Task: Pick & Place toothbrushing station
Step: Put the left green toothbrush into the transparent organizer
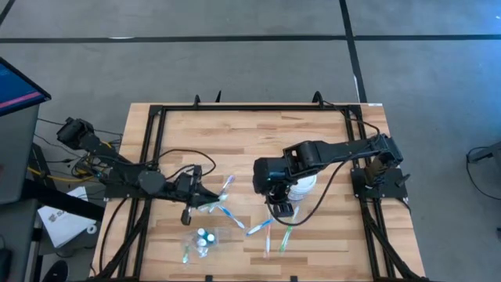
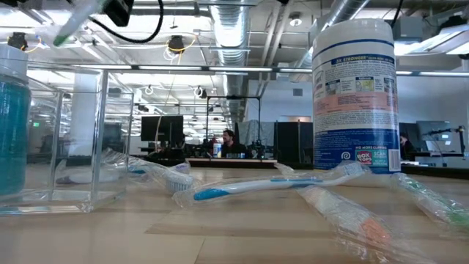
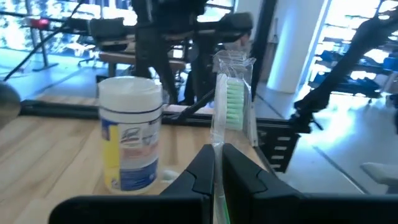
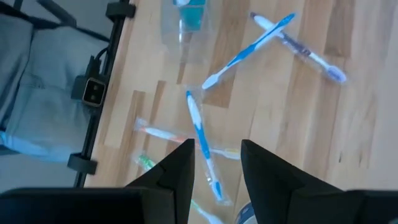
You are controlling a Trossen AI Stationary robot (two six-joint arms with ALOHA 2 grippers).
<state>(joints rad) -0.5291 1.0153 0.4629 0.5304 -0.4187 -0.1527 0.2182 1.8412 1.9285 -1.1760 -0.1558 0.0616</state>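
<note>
Two arms raised over table (image 1: 329, 141): left tool (image 3: 217, 163) clamps green-bristled toothbrush (image 3: 234, 102) upright; right tool (image 4: 214, 163) parted, empty.

worktop (image 1: 250, 141): pale wood planks, black frame
wipes canister (image 2: 355, 88): white, blue-and-pink label
green toothbrush (image 3: 234, 102): green bristles, clear wrapper
blue toothbrush (image 4: 202, 140): blue and white
bottle (image 2: 13, 125): teal-blue
left hand (image 3: 219, 171): black
right hand (image 4: 214, 168): black
</note>
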